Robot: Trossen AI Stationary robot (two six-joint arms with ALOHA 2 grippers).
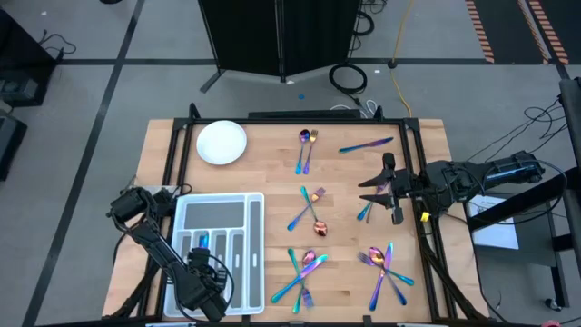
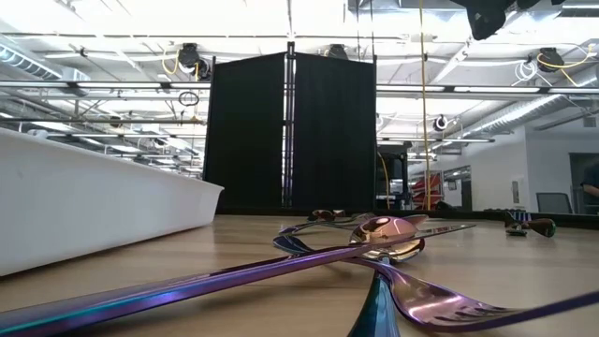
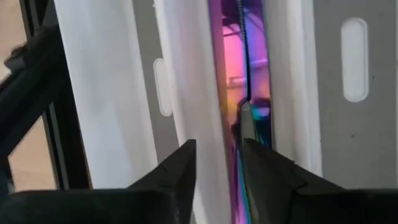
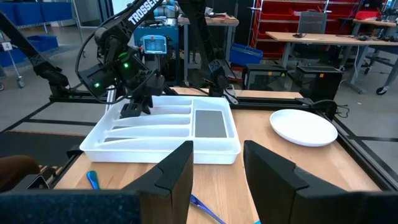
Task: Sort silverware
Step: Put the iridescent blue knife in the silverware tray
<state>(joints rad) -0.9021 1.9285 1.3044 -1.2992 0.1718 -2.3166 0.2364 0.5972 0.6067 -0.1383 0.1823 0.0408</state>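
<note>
Wooden boards make up the surface (image 1: 272, 145), and most of the silverware lies loose on it. Two pieces (image 1: 306, 145) lie near the far edge beside a lone knife (image 1: 367, 144). A fork and spoon (image 1: 310, 211) lie mid-surface. Crossed pieces (image 1: 303, 272) lie near the front edge, with another crossed cluster (image 1: 385, 268) to their right. In the low view a spoon (image 2: 388, 230) rests across long iridescent handles.

Two iridescent pieces lie lengthwise in a narrow slot of the compartment tray (image 1: 257, 245), which sits at the surface's front left; in the high view a blue glint (image 1: 203, 241) shows in one of the slots there. The tray's wide compartment shows only its grey bottom in the right wrist view. The left gripper (image 3: 217, 168) hangs low over that slot, its jaws parted narrowly with one finger against a piece, gripping nothing.

A white round plate (image 1: 221, 143) sits at the far left of the surface with nothing on it.

The right gripper (image 1: 392, 189) hovers above the surface's right side near a small piece (image 1: 365, 211), jaws parted and holding nothing.
</note>
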